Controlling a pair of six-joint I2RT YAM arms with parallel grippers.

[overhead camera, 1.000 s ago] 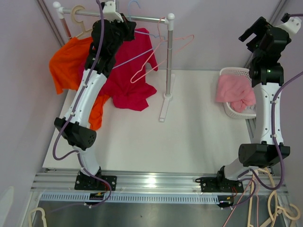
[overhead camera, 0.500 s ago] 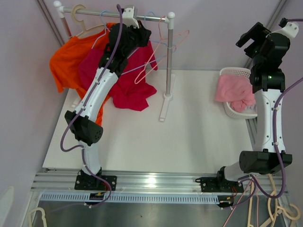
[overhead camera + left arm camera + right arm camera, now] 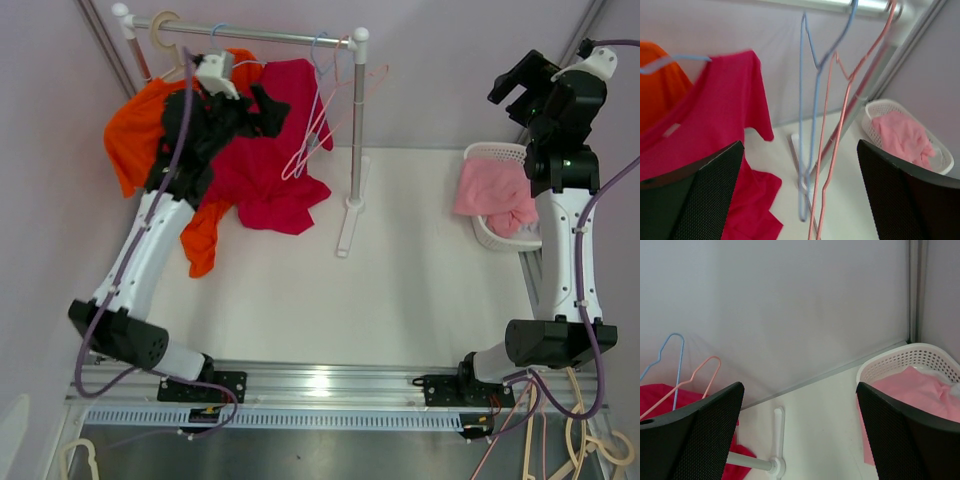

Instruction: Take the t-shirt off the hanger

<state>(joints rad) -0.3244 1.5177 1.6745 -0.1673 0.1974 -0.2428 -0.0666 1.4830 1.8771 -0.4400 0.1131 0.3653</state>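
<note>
A crimson t-shirt (image 3: 270, 165) hangs from the rail (image 3: 250, 35) on a light blue hanger (image 3: 670, 62), its hem bunched on the table. Beside it on the left hangs an orange t-shirt (image 3: 135, 130). My left gripper (image 3: 268, 110) is open in front of the crimson shirt's upper part, with nothing between its fingers. In the left wrist view the crimson t-shirt (image 3: 715, 115) lies to the left of the open left gripper (image 3: 800, 195). My right gripper (image 3: 515, 85) is open and raised high at the far right, empty; the right wrist view confirms this (image 3: 800, 435).
Empty blue (image 3: 807, 125) and pink (image 3: 840, 125) wire hangers dangle at the rail's right end by the post (image 3: 357, 120). The rack's foot (image 3: 347, 225) lies on the table. A white basket (image 3: 495, 153) with a pink garment (image 3: 495, 190) sits far right.
My left gripper has gone from shut to open and its arm has swung left, away from the rail's right end. The empty hangers have swung back under the rail. The right arm barely moved.
</note>
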